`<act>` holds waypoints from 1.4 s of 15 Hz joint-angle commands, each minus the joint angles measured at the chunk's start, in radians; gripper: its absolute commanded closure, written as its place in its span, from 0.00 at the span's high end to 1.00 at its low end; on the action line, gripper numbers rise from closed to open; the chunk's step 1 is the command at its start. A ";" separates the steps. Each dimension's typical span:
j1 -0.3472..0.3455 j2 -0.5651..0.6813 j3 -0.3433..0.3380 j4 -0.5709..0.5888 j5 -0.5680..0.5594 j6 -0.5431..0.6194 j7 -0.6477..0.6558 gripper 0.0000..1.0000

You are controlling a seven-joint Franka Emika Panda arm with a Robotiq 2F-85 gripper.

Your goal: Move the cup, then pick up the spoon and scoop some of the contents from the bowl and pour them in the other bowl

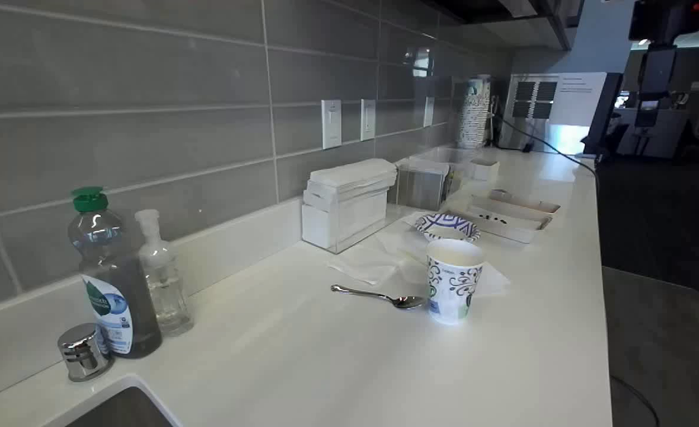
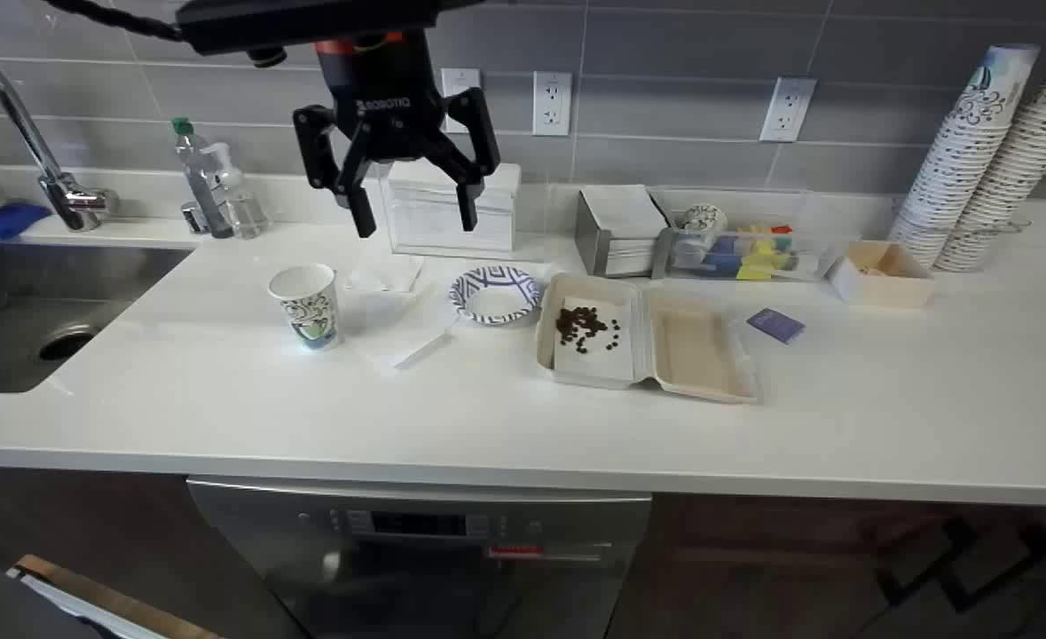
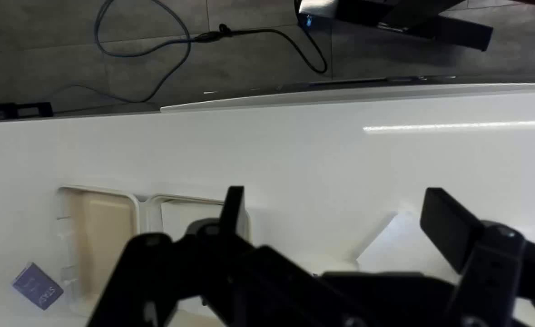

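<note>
The white printed paper cup [image 1: 455, 281] stands upright on the counter; it also shows in an exterior view [image 2: 308, 311]. The metal spoon [image 1: 379, 296] lies flat on the wall side of the cup, its bowl end close to the cup; it is hidden in the view facing the wall. A blue-patterned paper bowl [image 2: 467, 288] sits beside an open clamshell box [image 2: 547, 355] holding dark beans [image 2: 578, 325]. My gripper [image 2: 416, 217] hangs open and empty above the counter. In the wrist view its fingers [image 3: 335, 197] are wide apart, with counter, napkin, the clamshell box and a tea packet below.
Napkins [image 2: 387, 273] lie between cup and bowl. A napkin holder [image 1: 349, 207], soap bottle [image 2: 201, 182] and pump bottle [image 2: 237, 195] stand along the tiled wall. The sink [image 2: 52, 253] is to one side of the cup. Stacked cups [image 2: 966, 160] and a tea packet [image 3: 38, 286] sit past the box.
</note>
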State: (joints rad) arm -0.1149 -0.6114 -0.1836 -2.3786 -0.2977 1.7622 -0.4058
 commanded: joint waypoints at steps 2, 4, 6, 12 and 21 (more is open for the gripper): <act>0.012 -0.001 -0.009 0.003 -0.005 -0.004 0.005 1.00; 0.012 -0.001 -0.009 0.003 -0.005 -0.004 0.005 1.00; 0.012 -0.001 -0.009 0.003 -0.005 -0.004 0.005 1.00; 0.031 0.008 -0.001 0.012 0.031 -0.001 0.015 1.00; 0.174 0.083 0.176 0.087 0.164 -0.011 0.161 1.00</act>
State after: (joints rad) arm 0.0117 -0.5886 -0.0483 -2.3439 -0.1873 1.7623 -0.3046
